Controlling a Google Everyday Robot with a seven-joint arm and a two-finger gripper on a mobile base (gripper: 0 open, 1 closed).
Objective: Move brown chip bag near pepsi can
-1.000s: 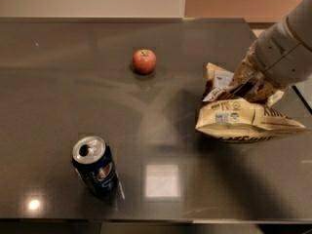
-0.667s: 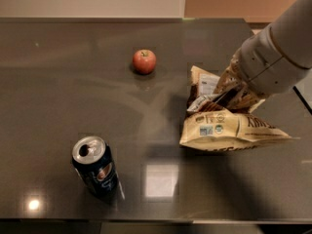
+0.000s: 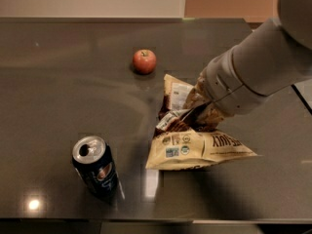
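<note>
The brown chip bag (image 3: 197,147), tan and dark brown with a white label panel, is held crumpled above the dark table right of centre. My gripper (image 3: 193,112) comes in from the upper right and is shut on the bag's upper folded part; its fingertips are buried in the crinkled foil. The pepsi can (image 3: 95,167), dark blue with an opened silver top, stands upright at the front left. A gap of roughly one can width separates the bag's left corner from the can.
A red apple (image 3: 145,61) sits at the back centre of the glossy dark table (image 3: 53,91). My thick grey arm (image 3: 258,65) covers the table's right side. The table's front edge runs just below the can.
My gripper has carried the chip bag leftward and toward the front, from the table's right edge to right of centre, closer to the can. Can and apple have not moved.
</note>
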